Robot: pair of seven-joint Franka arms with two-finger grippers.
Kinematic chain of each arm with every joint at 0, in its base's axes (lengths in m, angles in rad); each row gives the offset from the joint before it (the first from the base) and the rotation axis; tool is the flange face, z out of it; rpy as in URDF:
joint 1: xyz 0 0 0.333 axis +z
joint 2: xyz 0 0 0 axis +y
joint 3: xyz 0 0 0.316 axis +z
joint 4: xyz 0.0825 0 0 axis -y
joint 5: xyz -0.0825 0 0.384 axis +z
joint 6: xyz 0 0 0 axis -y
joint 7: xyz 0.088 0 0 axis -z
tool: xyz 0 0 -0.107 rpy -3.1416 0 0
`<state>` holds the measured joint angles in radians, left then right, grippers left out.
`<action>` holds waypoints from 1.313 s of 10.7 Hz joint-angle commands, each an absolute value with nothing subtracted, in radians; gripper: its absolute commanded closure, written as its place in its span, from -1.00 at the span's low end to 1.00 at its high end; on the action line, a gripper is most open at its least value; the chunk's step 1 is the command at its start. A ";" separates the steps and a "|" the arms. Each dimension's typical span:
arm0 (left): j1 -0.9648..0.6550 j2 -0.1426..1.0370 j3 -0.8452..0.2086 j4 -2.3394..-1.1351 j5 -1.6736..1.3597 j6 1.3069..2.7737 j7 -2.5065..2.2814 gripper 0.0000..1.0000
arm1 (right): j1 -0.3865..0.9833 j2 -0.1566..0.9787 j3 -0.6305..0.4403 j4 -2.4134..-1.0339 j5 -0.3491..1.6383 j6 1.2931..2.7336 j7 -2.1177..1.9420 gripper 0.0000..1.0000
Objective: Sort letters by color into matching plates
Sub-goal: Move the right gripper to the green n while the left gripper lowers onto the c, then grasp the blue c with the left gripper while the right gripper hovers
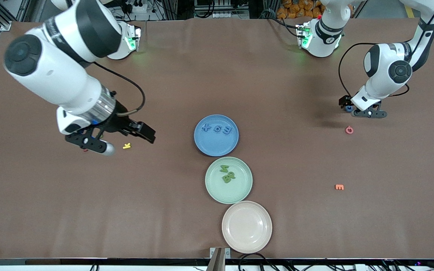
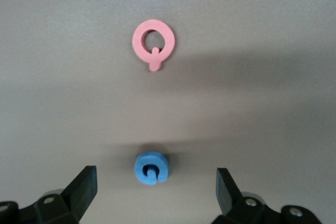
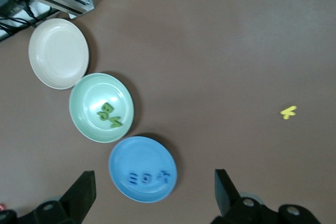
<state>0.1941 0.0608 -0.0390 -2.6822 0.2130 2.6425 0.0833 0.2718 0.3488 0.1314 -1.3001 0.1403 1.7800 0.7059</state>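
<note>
We count blue plate (image 1: pixel 216 135) with blue letters (image 1: pixel 217 129), green plate (image 1: pixel 228 180) with green letters (image 1: pixel 227 174), bare beige plate (image 1: pixel 246 226), loose yellow (image 1: pixel 127 145), pink (image 1: pixel 349 130), orange (image 1: pixel 339 186) letters.

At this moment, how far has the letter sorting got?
Done: blue letters lie in the blue plate, green letters in the green plate. In hand: open left gripper straddles a blue letter. Left: pink Q, orange letter, yellow letter beside the open right gripper; beige plate empty.
</note>
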 commanded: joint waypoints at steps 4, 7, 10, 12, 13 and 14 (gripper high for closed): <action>0.297 0.182 -0.044 -2.688 0.352 2.779 0.101 -1.00 | 0.232 0.293 0.098 -1.377 0.146 1.692 0.485 -1.00; 0.339 0.210 -0.044 -2.689 0.400 2.818 0.101 -1.00 | 0.193 0.259 0.098 -1.428 0.144 1.689 0.326 -1.00; 0.337 0.210 -0.049 -2.692 0.400 2.818 0.069 -1.00 | 0.190 0.244 0.069 -1.454 0.140 1.684 0.256 -1.00; 0.337 0.207 -0.052 -2.695 0.400 2.818 0.048 -1.00 | 0.193 0.244 0.068 -1.468 0.121 1.686 0.220 -1.00; 0.337 0.204 -0.054 -2.697 0.400 2.818 0.046 -1.00 | 0.195 0.242 0.069 -1.479 0.106 1.687 0.197 -1.00; 0.337 0.198 -0.055 -2.704 0.400 2.818 0.037 -1.00 | 0.196 0.241 0.068 -1.488 0.103 1.693 0.195 -1.00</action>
<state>0.3212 0.2016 -0.0408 -2.6878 0.3714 2.7993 0.0784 0.1981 0.2801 0.0643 -1.4288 0.1253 1.6797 0.2254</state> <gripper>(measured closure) 0.000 0.000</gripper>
